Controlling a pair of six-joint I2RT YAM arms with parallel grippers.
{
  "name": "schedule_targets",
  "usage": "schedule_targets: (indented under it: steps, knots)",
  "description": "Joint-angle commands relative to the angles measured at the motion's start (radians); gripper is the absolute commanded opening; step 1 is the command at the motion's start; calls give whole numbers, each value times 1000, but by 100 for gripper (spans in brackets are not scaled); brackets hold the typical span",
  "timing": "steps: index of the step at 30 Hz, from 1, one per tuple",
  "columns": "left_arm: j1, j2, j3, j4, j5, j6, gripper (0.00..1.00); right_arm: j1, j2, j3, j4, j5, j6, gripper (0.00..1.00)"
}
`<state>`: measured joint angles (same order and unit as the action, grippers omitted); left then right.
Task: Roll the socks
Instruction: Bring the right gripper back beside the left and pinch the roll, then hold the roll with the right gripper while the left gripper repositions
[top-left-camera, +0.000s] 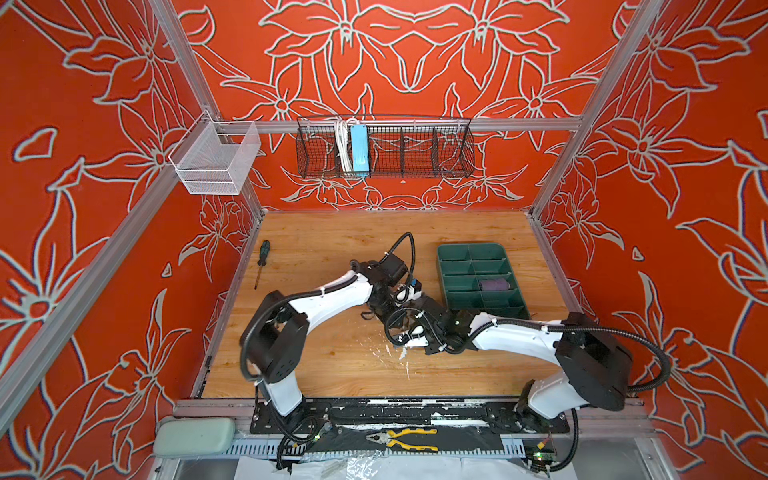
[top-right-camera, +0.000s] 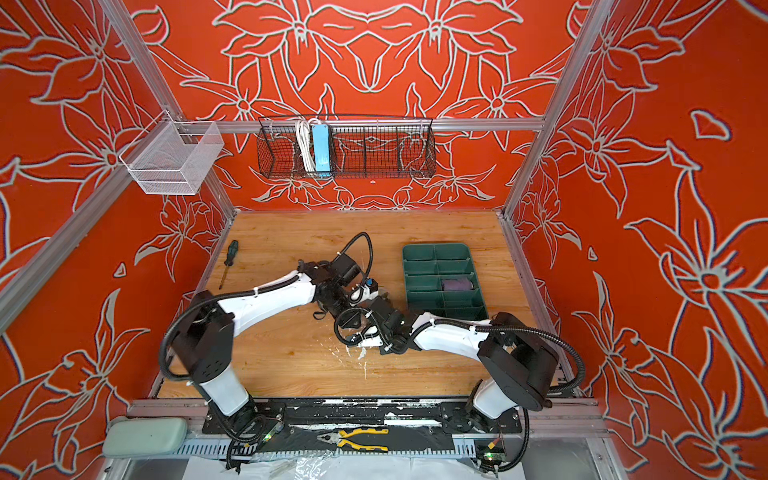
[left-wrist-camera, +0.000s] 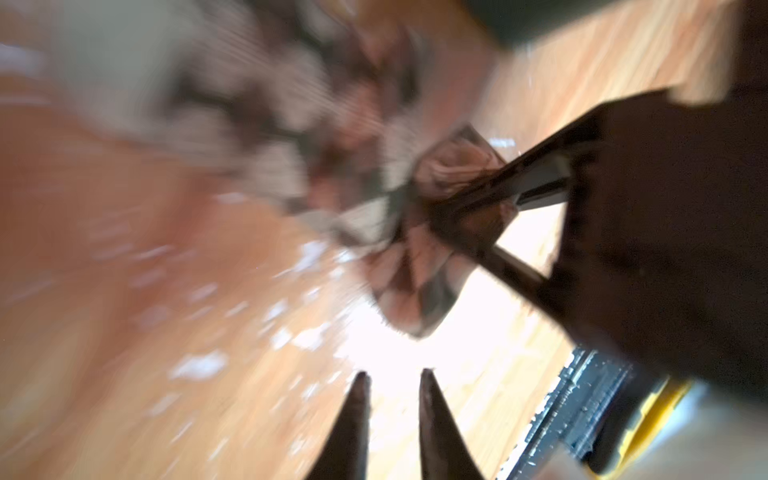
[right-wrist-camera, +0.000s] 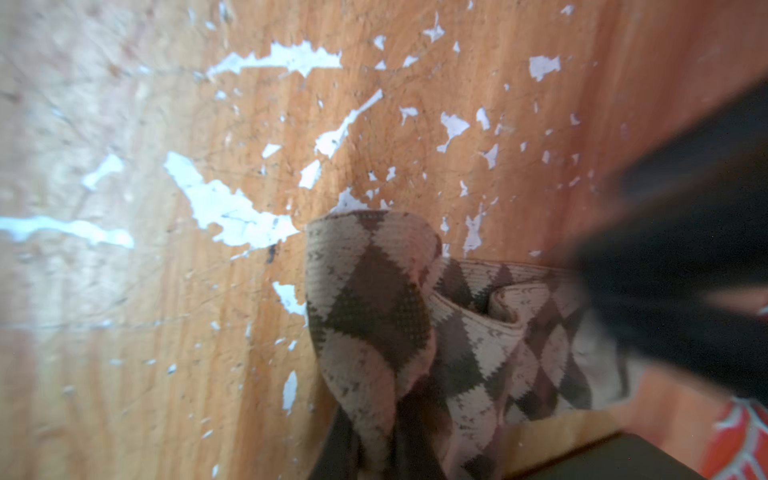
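Presently: argyle sock (right-wrist-camera: 374, 311), bunched, pinched at a fold by the right gripper (left-wrist-camera: 444, 220), mid-frame in both top views, mostly hidden beneath the wrists. Left gripper (left-wrist-camera: 390, 374): tips slightly apart, nothing between them. Purple sock (top-left-camera: 493, 285): rolled, in the green tray (top-left-camera: 453, 253), right-hand compartment, middle row, right of centre.

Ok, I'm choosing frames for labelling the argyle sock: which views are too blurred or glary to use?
Left wrist view: motion blur smears the argyle sock, and glare whitens the table beside it. Right wrist view: the sock shows crisp diamonds, and only the picture's edges go soft. Both top views: sharp and evenly lit, but the arms largely hide the sock.
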<state>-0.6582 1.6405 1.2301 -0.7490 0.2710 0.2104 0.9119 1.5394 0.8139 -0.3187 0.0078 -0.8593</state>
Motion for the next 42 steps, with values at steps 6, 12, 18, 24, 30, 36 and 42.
schedule_targets:
  steps: [6, 12, 18, 24, 30, 36, 42]
  knots:
    - [42, -560, -218, 252, -633, -2, 35, -72, 142, 166, -361, -334, 99, 0]
    - [36, -936, -359, 391, -313, 232, 45, -194, 293, 343, -581, -571, 95, 0]
    - [-189, -870, -371, 331, -307, 394, 49, -293, 390, 424, -658, -626, 60, 0]
    - [-489, -529, -471, 559, -586, 542, 52, -353, 462, 476, -681, -639, 22, 0]
    - [-500, -207, -497, 830, -661, 455, 53, -373, 507, 513, -724, -678, -22, 0]
    - [-475, -30, -459, 879, -712, 369, 53, -373, 499, 518, -738, -699, -52, 0]
    - [-428, 46, -462, 915, -703, 315, 52, -373, 493, 527, -782, -721, -72, 0]
